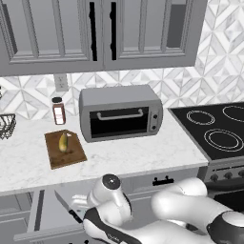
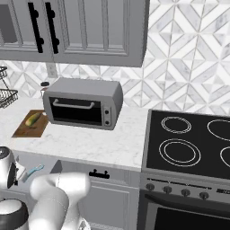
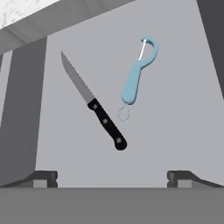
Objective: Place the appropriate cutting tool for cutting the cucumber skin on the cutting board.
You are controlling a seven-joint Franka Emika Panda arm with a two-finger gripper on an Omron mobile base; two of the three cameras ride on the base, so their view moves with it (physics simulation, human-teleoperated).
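The gripper (image 3: pixel 112 181) hangs over the open drawer (image 3: pixel 175 131) with its jaws spread wide and nothing between them, both dark fingertips (image 3: pixel 41 178) poking up at the bottom of the hand view. Down on the drawer floor lies the light-blue peeler (image 3: pixel 136 76), just beside the black-handled knife (image 3: pixel 94 105), apart from it, its looped head pointing away from the knife's handle end. The peeler looks like a light, stiff plastic piece, smooth and probably a bit slippery, lying flat, so the pads will need to reach nearly to the drawer floor. The best hold, I'd say, is across the rounded handle at its thickest stretch, jaws square to its length; the thin loop and blade offer little to pinch, and there's a small ring at the handle's tail to stay off. The knife's blade sits close enough that one finger must slip between the two. Up on the counter, left of the toaster oven (image 1: pixel 120 112), the cutting board (image 1: pixel 66 153) waits with the cucumber (image 1: pixel 63 142) on it.
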